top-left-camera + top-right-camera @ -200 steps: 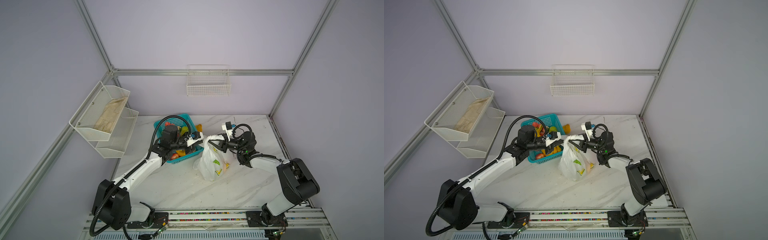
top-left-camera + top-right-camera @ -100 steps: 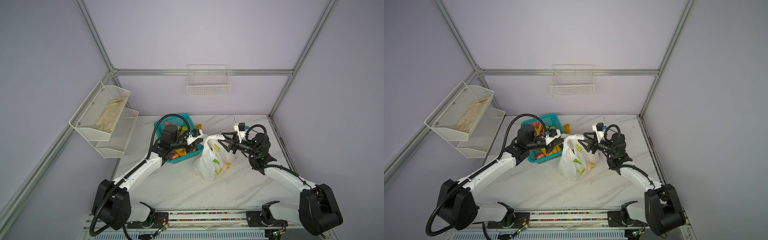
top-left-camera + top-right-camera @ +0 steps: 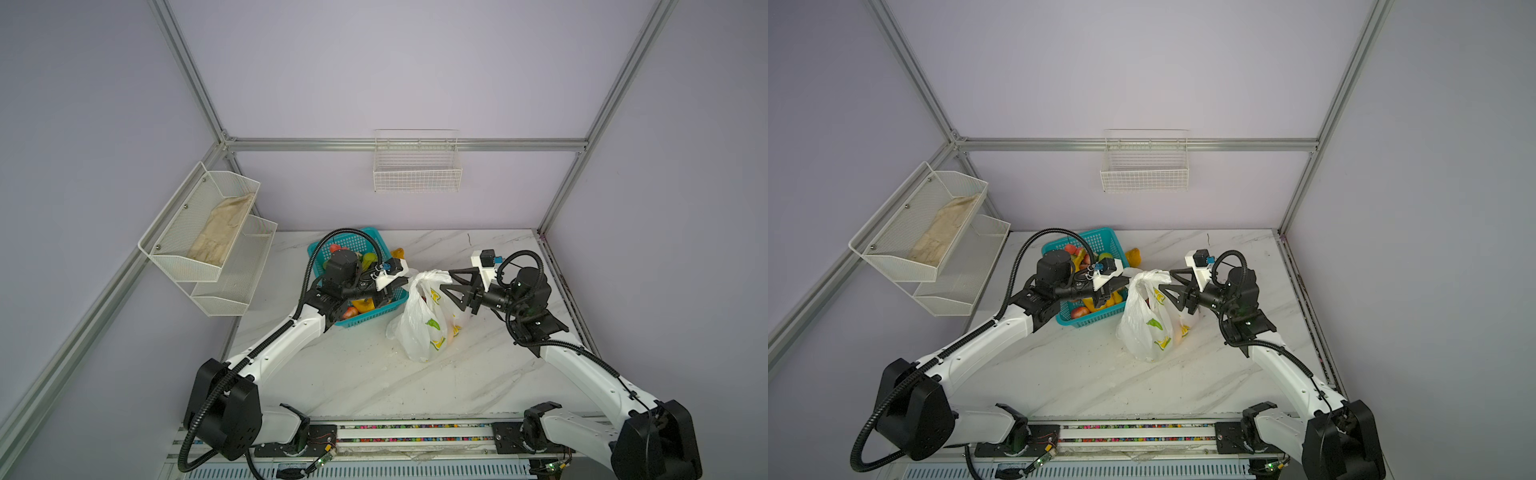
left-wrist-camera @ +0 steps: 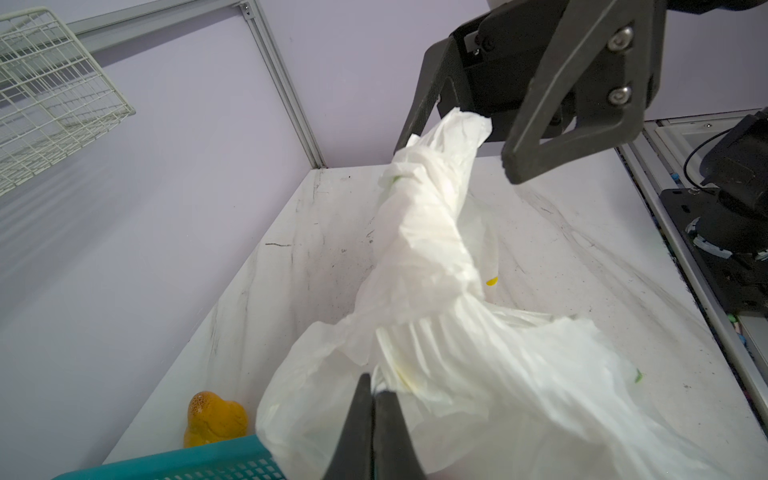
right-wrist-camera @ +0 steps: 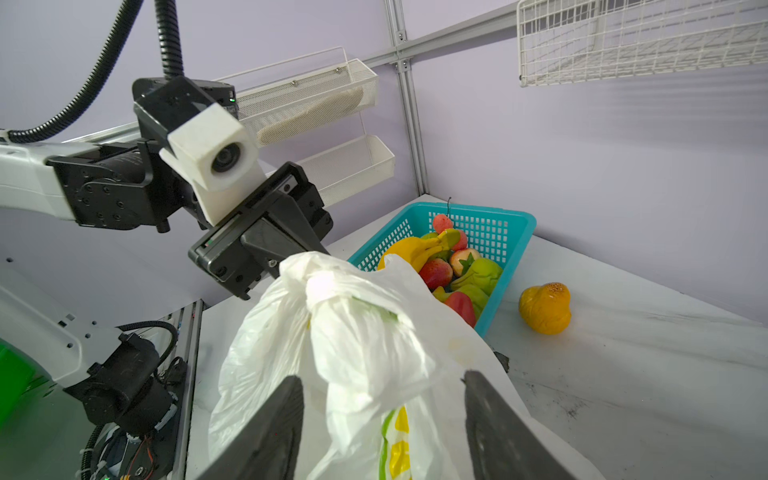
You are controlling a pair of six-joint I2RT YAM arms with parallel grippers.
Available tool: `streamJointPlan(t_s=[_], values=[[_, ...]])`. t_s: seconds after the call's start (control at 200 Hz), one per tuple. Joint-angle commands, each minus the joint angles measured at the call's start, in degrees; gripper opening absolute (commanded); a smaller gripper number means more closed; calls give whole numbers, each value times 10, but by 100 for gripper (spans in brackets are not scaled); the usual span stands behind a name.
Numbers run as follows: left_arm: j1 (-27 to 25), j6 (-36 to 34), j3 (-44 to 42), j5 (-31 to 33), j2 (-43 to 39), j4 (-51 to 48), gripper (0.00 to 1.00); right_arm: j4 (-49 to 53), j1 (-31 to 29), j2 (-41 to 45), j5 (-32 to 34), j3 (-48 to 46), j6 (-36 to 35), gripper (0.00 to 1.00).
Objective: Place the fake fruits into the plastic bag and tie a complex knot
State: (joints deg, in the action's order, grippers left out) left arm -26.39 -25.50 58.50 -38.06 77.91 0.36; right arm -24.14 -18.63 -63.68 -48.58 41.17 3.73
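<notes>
1. On the left wall a wire shelf (image 3: 176,232) is holding a beige cloth (image 3: 220,230) in its upper tier.
2. The teal basket (image 3: 368,319) is sitting on the marble table (image 3: 353,374), just left of the bag; most of the fake fruits (image 5: 453,266) are lying in it (bananas, strawberries and green ones among them); one yellow fruit (image 3: 397,252) is lying on the table just beside the basket's far corner.
3. The left gripper (image 4: 374,388) is reaching across the basket with its jaws closed tight; it is pinching the film of the plastic bag (image 3: 419,328) near the bag's mouth.
4. The bag is standing on the table between the two grippers; the knot (image 5: 332,291) (a bunched twist of the white handle strips) is sitting at its top; something red and something orange are showing faintly through the bag's wall.
5. The right gripper (image 3: 447,281) is facing the bag from the right with its jaws spread wide; the end of the twisted strip is hanging between them, and neither finger is pressing it.
</notes>
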Motion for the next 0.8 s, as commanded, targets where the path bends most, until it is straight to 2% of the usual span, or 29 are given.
streamJointPlan(t_s=[0.0, 0.31, 0.41, 0.565, 0.795], values=[[-3, 6, 4, 4, -8, 24, 0, -5, 1, 6, -33, 27, -12, 61], [-5, 3, 6, 8, -7, 23, 0, -17, 1, -14, -40, 46, -1, 36], [-6, 3, 5, 9, -9, 23, 0, -10, 1, -17, -34, 46, -6, 36], [-6, 2, 4, 9, -8, 23, 0, -7, 1, -22, -25, 40, -9, 46], [-8, 3, 6, 11, -8, 23, 0, -7, 1, -31, -30, 38, -10, 46]])
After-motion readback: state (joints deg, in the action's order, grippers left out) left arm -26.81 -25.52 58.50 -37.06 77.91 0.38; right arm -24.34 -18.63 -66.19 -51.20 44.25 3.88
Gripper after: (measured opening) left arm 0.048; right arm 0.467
